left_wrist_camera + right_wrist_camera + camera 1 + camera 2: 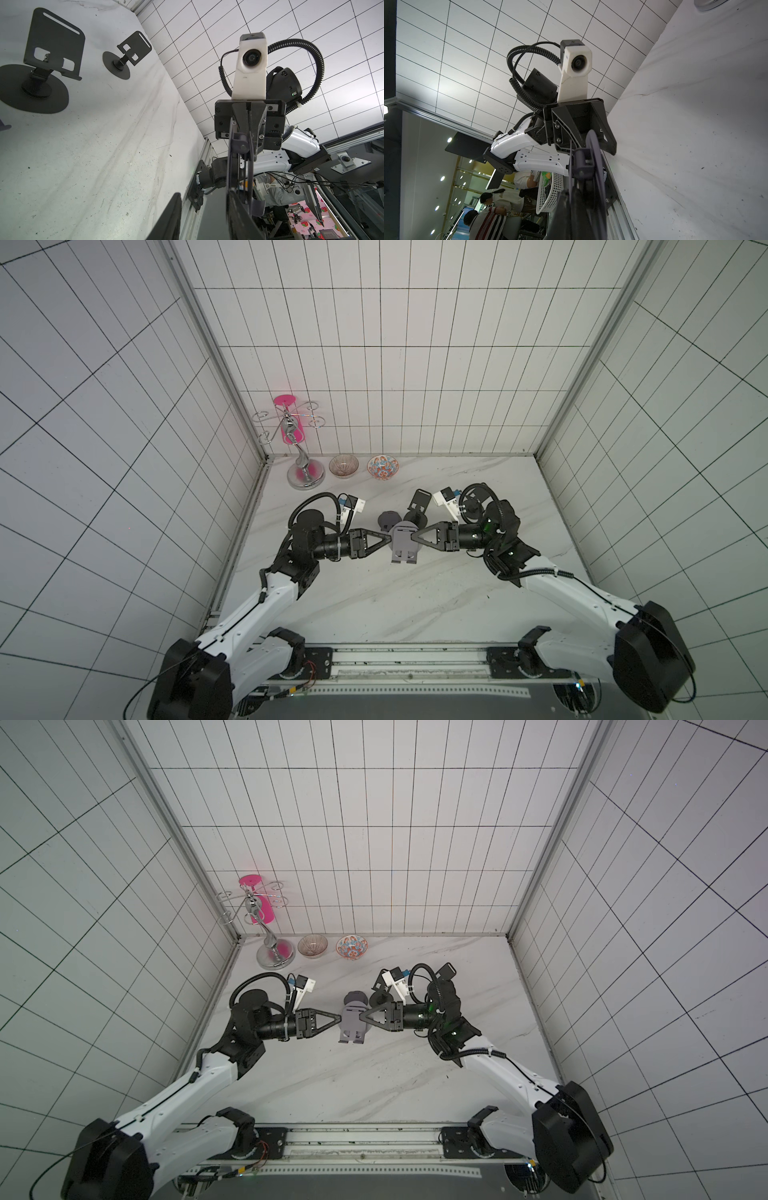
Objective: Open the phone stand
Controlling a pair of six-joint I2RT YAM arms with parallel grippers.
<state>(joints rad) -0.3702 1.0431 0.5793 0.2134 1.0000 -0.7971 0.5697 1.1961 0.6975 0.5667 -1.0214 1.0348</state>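
The grey phone stand point(404, 549) hangs folded flat above the marble table, between both arms in both top views point(352, 1025). My right gripper point(414, 536) is shut on its right edge. In the right wrist view, the stand's round base point(595, 158) shows edge-on, running down just right of the closed fingers of my right gripper point(577, 199). My left gripper point(388, 540) reaches the stand's left edge. In the left wrist view, my left gripper point(204, 207) has its fingers apart, with one finger point(239, 218) beside the edge-on phone stand point(239, 158).
Two black phone stands point(52, 47) point(133, 52) stand unfolded on the table behind the held one. A dark grey round piece point(388, 519) lies just behind it. Two bowls point(343, 465) point(382, 467) and a chrome rack point(305, 479) line the back wall.
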